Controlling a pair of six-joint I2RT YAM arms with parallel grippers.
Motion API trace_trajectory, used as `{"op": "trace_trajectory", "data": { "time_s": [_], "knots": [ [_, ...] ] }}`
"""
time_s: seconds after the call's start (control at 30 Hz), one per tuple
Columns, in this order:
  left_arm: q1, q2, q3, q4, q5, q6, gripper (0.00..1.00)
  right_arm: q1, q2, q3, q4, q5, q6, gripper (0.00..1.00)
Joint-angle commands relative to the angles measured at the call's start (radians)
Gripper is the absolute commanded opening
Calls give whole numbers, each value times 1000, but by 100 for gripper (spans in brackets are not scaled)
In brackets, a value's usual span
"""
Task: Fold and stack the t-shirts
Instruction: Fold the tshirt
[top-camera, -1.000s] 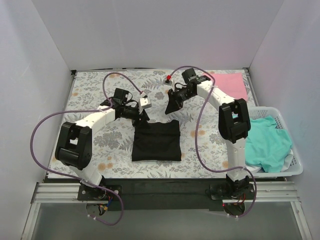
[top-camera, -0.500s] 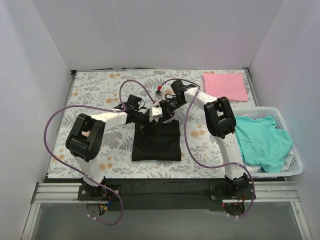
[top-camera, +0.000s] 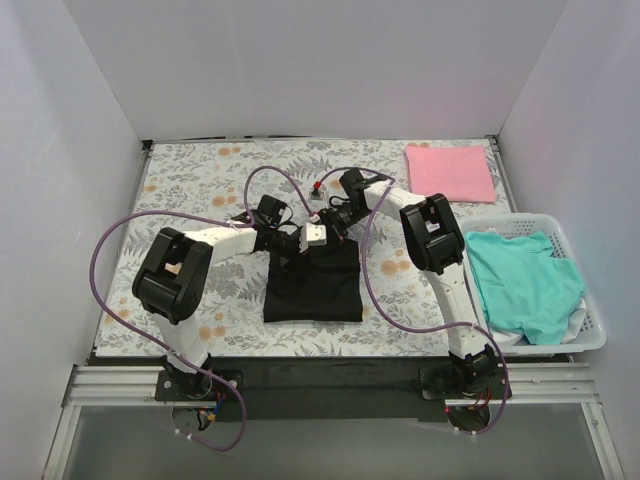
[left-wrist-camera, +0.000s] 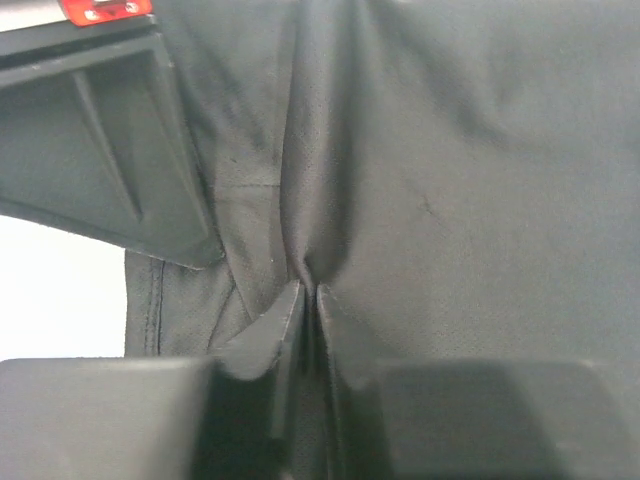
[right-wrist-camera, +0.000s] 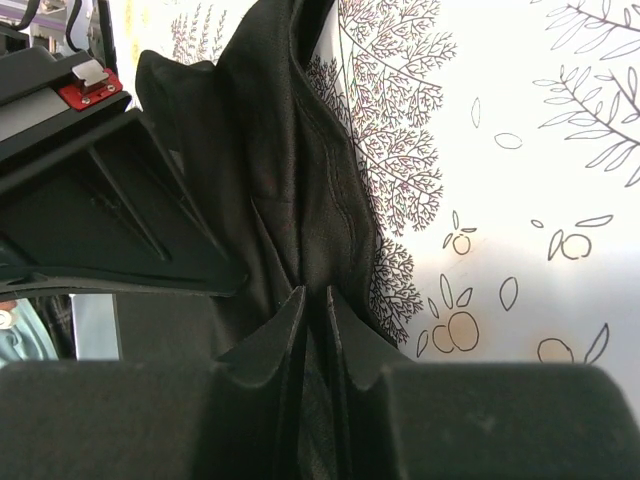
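My left gripper (top-camera: 289, 243) sits at the far left corner of the black soft-fabric t-shirt (top-camera: 312, 281), which lies partly folded in the middle of the floral-patterned table cloth (top-camera: 190, 175). In the left wrist view its jaws are pinched together on a ridge of the black cloth. I judge this shirt light, limp and thin: it will drape and sag from wherever I lift it, so corners and hems along the far edge are the places to grip, with both hands level so the fold lands square.

My right gripper (top-camera: 335, 228) is at the far edge just beside the left one, jaws likewise clamped on a black fold in its wrist view. The two wrists crowd each other and their purple cables (top-camera: 262, 180) loop above the shirt; that is the main obstruction.

Further right, the pink folded t-shirt (top-camera: 450, 172) lies at the far right corner, well apart. The teal crumpled t-shirt (top-camera: 525, 285) fills the white plastic lattice basket (top-camera: 592, 335).
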Motion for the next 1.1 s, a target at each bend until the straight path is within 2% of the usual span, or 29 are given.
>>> {"op": "trace_trajectory", "data": {
  "time_s": [0.0,0.03,0.27,0.6,0.77,1.07],
  "knots": [
    [-5,-23,17,-24,4,46,3,6,24,8,10,41,-38,19],
    [-5,-34,17,-24,6,52,0,7,25,5,10,44,-41,19],
    [-5,-141,-41,98,-31,53,0,7,22,-15,8,49,-74,18],
    [-3,-155,-89,342,-113,15,0,9,9,-39,7,56,-112,17],
    [-3,-160,-141,379,-128,73,0,7,-4,-41,7,58,-117,17],
    [-9,-246,-261,432,-70,162,0,9,-142,-6,2,78,-120,23]
  ]
}}
